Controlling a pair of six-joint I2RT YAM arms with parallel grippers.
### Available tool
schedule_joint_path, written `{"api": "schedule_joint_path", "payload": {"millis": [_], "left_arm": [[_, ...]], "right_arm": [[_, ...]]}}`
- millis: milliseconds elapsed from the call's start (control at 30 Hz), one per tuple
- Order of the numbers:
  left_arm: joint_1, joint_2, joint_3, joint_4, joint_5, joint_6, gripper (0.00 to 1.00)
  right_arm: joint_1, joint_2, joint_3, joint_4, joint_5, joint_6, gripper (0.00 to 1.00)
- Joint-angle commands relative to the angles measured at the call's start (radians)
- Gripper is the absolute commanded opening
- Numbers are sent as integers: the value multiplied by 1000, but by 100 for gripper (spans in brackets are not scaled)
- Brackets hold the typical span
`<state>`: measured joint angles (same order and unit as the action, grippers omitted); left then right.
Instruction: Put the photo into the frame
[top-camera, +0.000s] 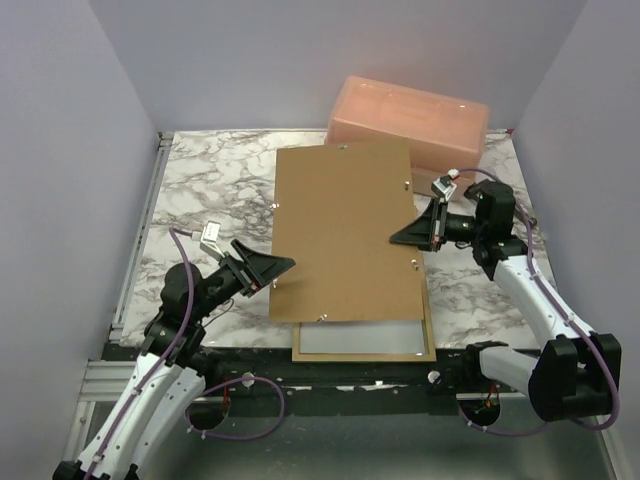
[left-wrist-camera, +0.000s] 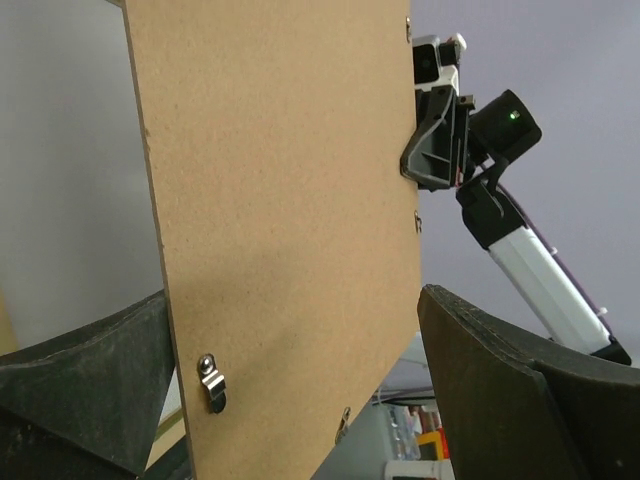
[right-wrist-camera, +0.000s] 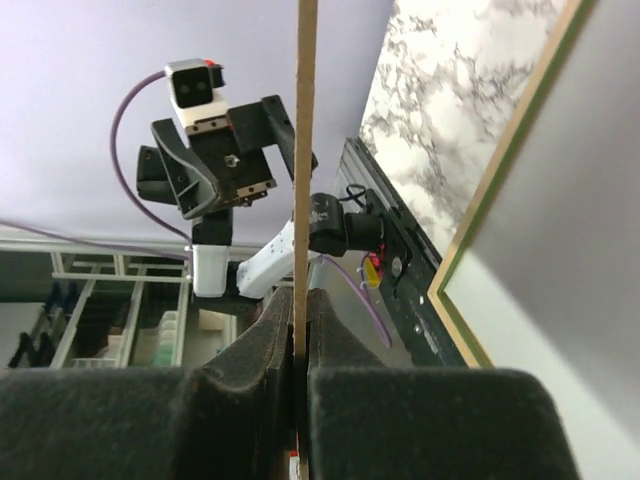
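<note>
The frame (top-camera: 362, 357) is seen back-up at 6 o'clock, with a pale sheet inside it, probably the photo (top-camera: 360, 340), already seated. The backing panel (top-camera: 345, 230) is held raised above, pinched at 3 o'clock by the right gripper (top-camera: 397, 238). The left gripper (top-camera: 284, 264) is spread around its 9 o'clock edge. Closing up is left to be done.

A brown hardboard backing panel (top-camera: 345, 230) is raised over the middle of the white, grey-veined marble bench (top-camera: 215, 185), with small metal clips (left-wrist-camera: 211, 383) along its edges. Behind it, at the bench's far right corner, lies a translucent peach plastic box (top-camera: 410, 122). Plain pale lilac walls (top-camera: 70, 150) enclose the bench.
</note>
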<state>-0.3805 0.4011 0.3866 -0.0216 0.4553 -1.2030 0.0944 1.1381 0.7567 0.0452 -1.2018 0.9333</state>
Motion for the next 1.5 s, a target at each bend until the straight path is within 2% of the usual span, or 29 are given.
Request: {"api": "schedule_joint_path", "payload": {"millis": [0, 133, 300, 433, 600, 800, 1000, 1200, 1467], "left_arm": [[9, -51, 144, -310, -134, 178, 98], [11, -51, 234, -521, -279, 270, 98], [12, -9, 257, -666, -404, 297, 86], [14, 68, 220, -673, -399, 304, 73], [15, 201, 128, -576, -314, 311, 73], [3, 338, -12, -285, -177, 291, 75], [-94, 529, -32, -118, -177, 288, 75], [-199, 693, -4, -49, -253, 272, 63], [-303, 877, 103, -150, -417, 262, 43]], "right_arm": [[2, -17, -27, -108, -2, -104, 1], [2, -27, -37, -110, -3, -105, 1], [2, -38, -36, -115, 2, -104, 1], [1, -46, -40, -117, 14, -99, 0], [0, -73, -16, -151, 57, -93, 1], [-5, -86, 117, -345, 149, -188, 0], [-8, -79, 209, -499, 232, -269, 0], [-12, -78, 249, -567, 275, -305, 0], [-16, -77, 288, -634, 300, -358, 1]]}}
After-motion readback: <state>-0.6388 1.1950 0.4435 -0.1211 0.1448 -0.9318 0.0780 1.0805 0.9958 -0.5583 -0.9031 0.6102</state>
